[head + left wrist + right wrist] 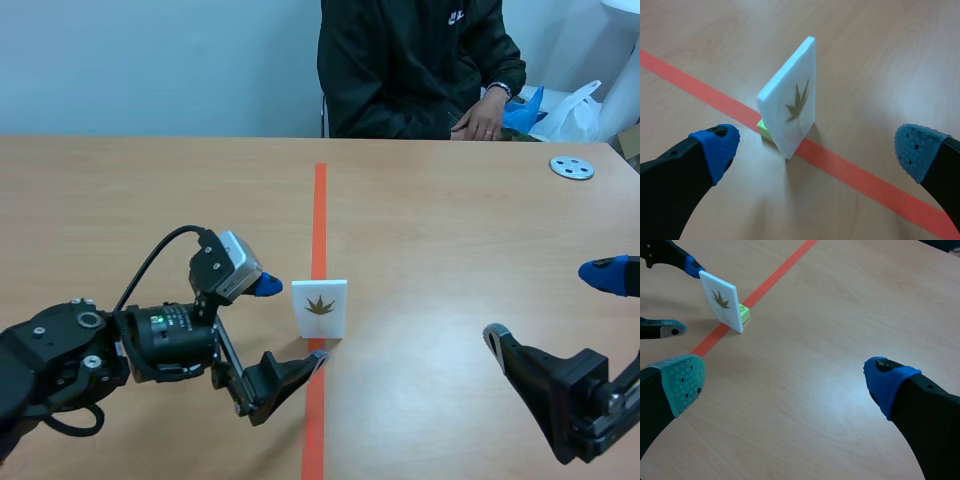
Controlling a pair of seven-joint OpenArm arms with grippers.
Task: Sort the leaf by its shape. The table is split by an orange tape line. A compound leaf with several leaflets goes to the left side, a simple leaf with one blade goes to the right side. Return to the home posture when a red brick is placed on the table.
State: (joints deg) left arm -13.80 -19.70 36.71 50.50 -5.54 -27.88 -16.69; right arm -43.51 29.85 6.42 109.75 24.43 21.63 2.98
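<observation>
A white card (319, 308) stands upright on the orange tape line (320, 200), propped on a small green block (744, 312). It shows an olive-brown leaf with several pointed parts fanning from one stem. My left gripper (292, 322) is open, just left of the card, one finger behind its left edge and one in front. In the left wrist view the card (792, 107) stands just ahead of that gripper (817, 150), between the lines of its fingers, untouched. My right gripper (548, 304) is open and empty, low at the right. From it the card (720, 300) is far ahead.
A person sits across the table, one hand (480, 120) resting at the far edge. A grey round disc (571, 167) lies at the far right, with a white plastic bag (575, 110) behind it. Bare wood lies on both sides of the tape.
</observation>
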